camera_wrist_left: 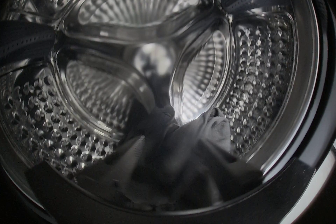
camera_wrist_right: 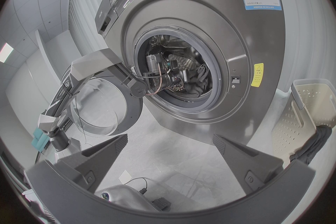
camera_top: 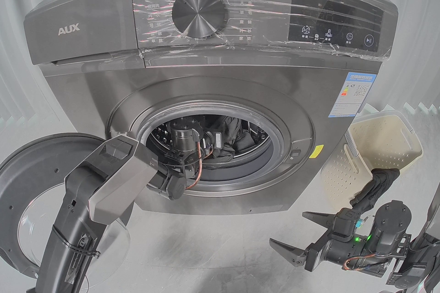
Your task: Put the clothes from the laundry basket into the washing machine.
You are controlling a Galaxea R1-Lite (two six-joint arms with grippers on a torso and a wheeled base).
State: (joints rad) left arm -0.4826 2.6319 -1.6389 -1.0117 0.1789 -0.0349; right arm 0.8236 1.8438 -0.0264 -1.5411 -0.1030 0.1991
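The grey washing machine [camera_top: 256, 88] stands with its round door [camera_top: 32, 179] swung open to the left. My left arm reaches through the opening, and my left gripper [camera_top: 219, 141] is inside the drum against dark clothes [camera_top: 233, 131]. In the left wrist view a dark garment [camera_wrist_left: 189, 161] lies on the floor of the steel drum [camera_wrist_left: 266, 70]. My right gripper [camera_top: 288, 229] hangs open and empty low in front of the machine, to the left of the cream laundry basket [camera_top: 394, 138]. A dark garment [camera_top: 376, 186] drapes over the basket's front rim.
The basket [camera_wrist_right: 304, 109] leans beside the machine's right side, with the dark garment [camera_wrist_right: 313, 144] hanging from it. Bare grey floor [camera_top: 220, 239] lies between the open door and my right arm. Curtains hang behind the machine.
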